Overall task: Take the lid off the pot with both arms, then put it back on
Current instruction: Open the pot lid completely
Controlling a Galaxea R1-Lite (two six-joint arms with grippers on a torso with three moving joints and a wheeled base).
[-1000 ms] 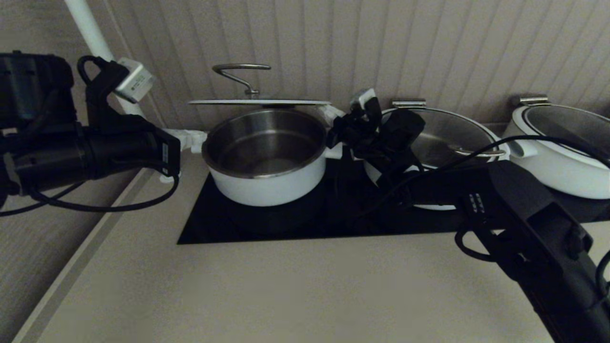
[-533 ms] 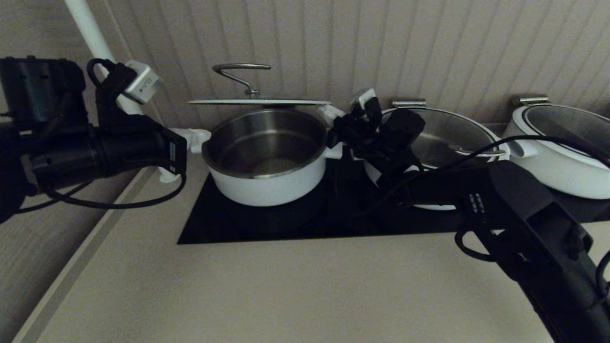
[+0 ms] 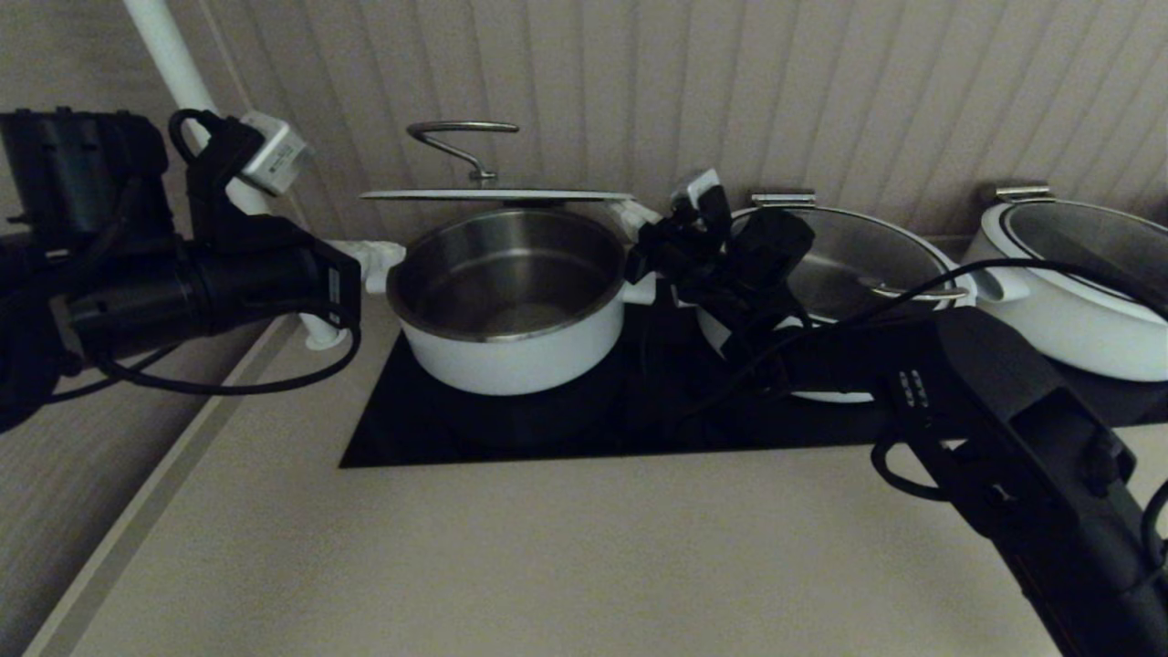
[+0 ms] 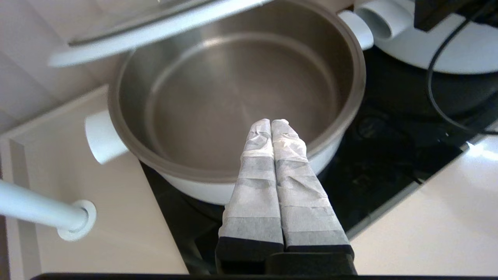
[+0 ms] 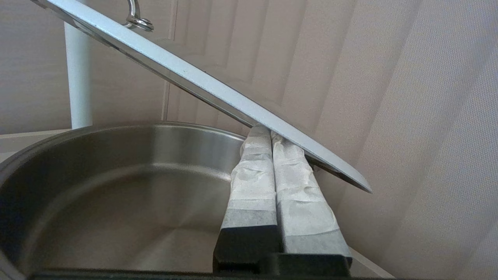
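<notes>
Head view: the left claw (image 3: 370, 265) has edged right toward the pot (image 3: 511, 301), fingers pressed together (empty); the right claw (image 5: 271, 134), also closed, props the lid (image 3: 497, 194) alone.

A: Back wall?
B: Ribbed beige paneling (image 3: 821, 82), vertical grooves. White pole (image 3: 173, 64) rising at the left corner.
A: Surface?
B: Beige countertop (image 3: 547, 566) with a black cooktop panel (image 3: 511, 438) set in near the wall. Raised ledge (image 3: 155, 511) along the left edge. Dim light.
</notes>
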